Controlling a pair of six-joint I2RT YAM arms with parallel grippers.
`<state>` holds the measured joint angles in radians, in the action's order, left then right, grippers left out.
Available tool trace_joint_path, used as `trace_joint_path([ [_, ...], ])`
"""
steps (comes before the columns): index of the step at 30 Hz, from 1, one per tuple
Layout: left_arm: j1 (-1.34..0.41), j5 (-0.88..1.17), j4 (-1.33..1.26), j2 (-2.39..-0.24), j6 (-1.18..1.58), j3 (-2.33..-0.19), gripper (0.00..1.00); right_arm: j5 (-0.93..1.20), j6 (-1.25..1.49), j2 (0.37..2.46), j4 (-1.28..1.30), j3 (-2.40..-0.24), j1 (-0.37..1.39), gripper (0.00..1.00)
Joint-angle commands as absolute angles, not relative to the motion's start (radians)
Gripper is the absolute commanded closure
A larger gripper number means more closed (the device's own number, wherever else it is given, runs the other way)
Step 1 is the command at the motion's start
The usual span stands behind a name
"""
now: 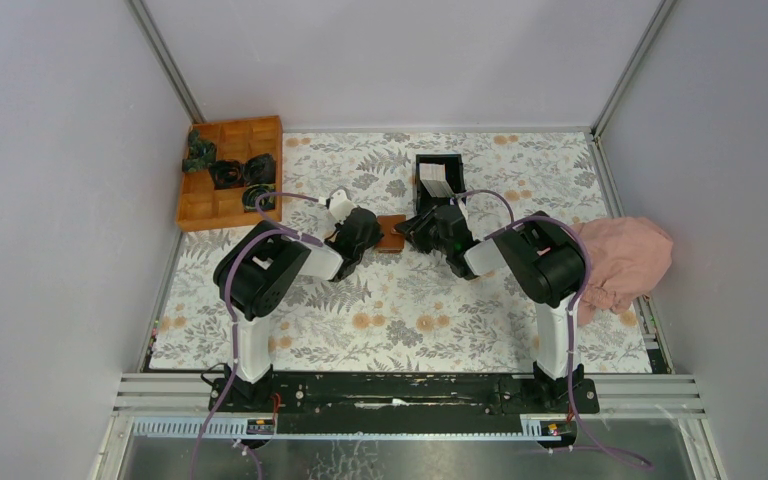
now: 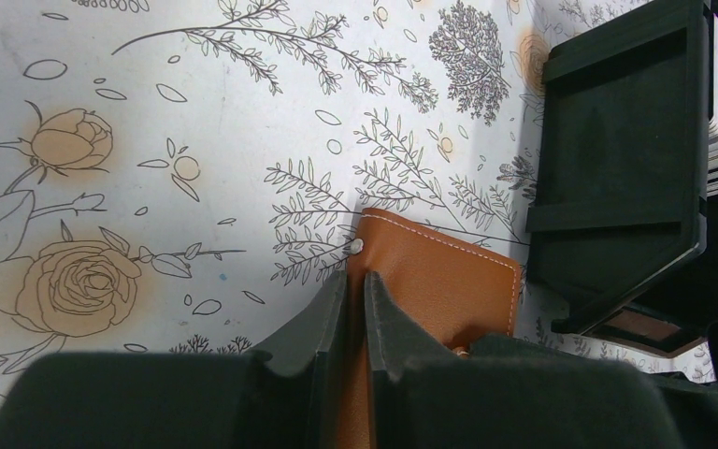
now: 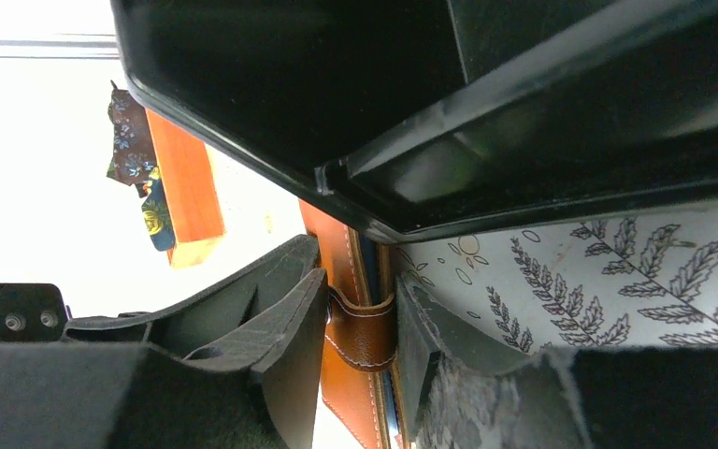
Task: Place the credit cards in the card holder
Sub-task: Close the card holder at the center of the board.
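The card holder [image 1: 391, 234], a reddish-brown leather wallet, sits mid-table between my two grippers. My left gripper [image 1: 368, 232] is shut on its left edge; in the left wrist view the leather [image 2: 444, 281] runs between the nearly closed fingers of that gripper [image 2: 355, 292]. My right gripper [image 1: 418, 228] is part open on the opposite side. In the right wrist view its jaws [image 3: 360, 292] straddle the card holder [image 3: 360, 337] across its stitched strap. The credit cards [image 1: 434, 181] stand as a pale stack inside the black box [image 1: 438, 172], just behind the holder.
The black box [image 2: 617, 140] is close beside the holder and fills the top of the right wrist view [image 3: 411, 84]. An orange wooden tray [image 1: 228, 172] with dark items is at the back left. A pink cloth [image 1: 625, 260] lies at the right edge.
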<state>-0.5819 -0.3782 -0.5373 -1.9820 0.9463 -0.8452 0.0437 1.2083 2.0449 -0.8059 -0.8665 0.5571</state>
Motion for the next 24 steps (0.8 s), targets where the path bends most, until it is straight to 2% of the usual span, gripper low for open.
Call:
trace_joint_path([
  [1,-0.604,-0.301,-0.054,-2.134,0.867,-0.77,1.0,0.052,1.155,2.063,-0.732,-0.846,0.565,0.6],
  [24,-0.604,-0.301,-0.052,-2.143,0.866,-0.776,1.0,0.002,1.097,2.041,-0.687,-0.857,0.584,0.64],
])
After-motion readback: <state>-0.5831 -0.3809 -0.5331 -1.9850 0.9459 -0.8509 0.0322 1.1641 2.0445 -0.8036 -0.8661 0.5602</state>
